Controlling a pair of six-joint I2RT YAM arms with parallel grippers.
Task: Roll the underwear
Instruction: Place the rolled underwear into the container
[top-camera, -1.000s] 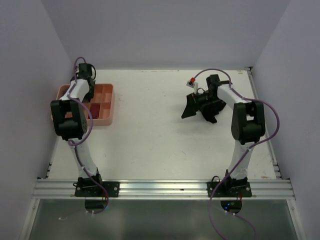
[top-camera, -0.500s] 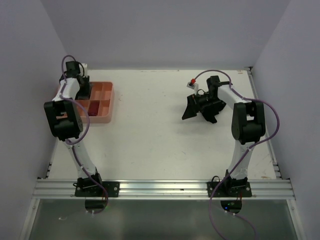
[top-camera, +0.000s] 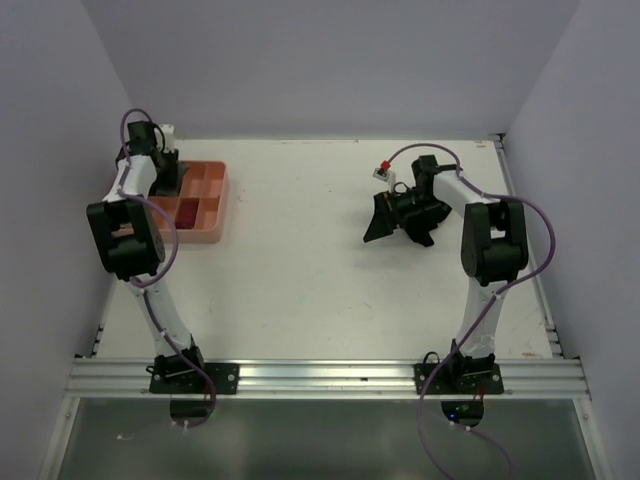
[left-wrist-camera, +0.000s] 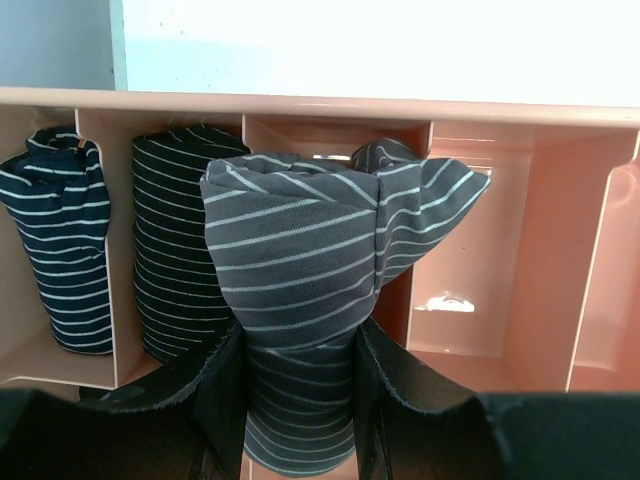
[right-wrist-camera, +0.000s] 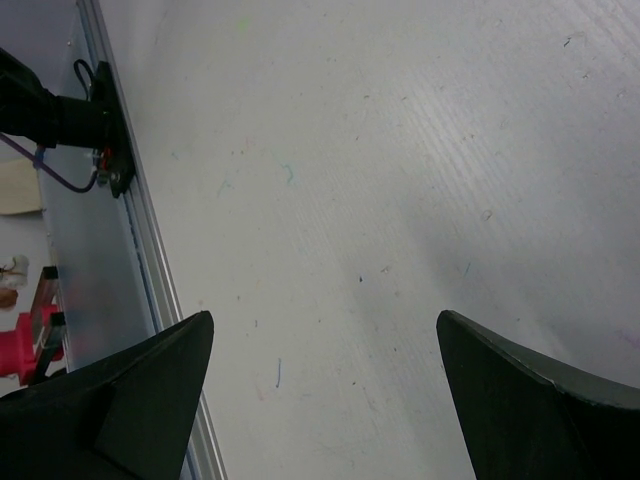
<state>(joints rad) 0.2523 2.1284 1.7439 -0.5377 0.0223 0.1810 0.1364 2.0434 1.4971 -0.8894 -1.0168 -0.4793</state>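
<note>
In the left wrist view my left gripper (left-wrist-camera: 300, 345) is shut on a rolled grey underwear with thin pale stripes (left-wrist-camera: 300, 250). It holds the roll upright over a compartment of the salmon-pink tray (left-wrist-camera: 330, 100). From above, the left gripper (top-camera: 163, 168) is at the tray's far left corner (top-camera: 205, 215). My right gripper (right-wrist-camera: 322, 320) is open and empty above bare table, at the right back in the top view (top-camera: 395, 215). No plain black underwear is in view.
Two more rolled striped garments stand in tray compartments left of the held roll: a navy one (left-wrist-camera: 60, 250) and a darker one (left-wrist-camera: 175, 260). The compartment to the right (left-wrist-camera: 470, 300) holds nothing. Side walls stand close to both arms. A metal rail (right-wrist-camera: 140, 250) runs along the table edge.
My left arm has shifted left and back over the tray's far corner, still holding the roll. My right gripper has barely moved.
</note>
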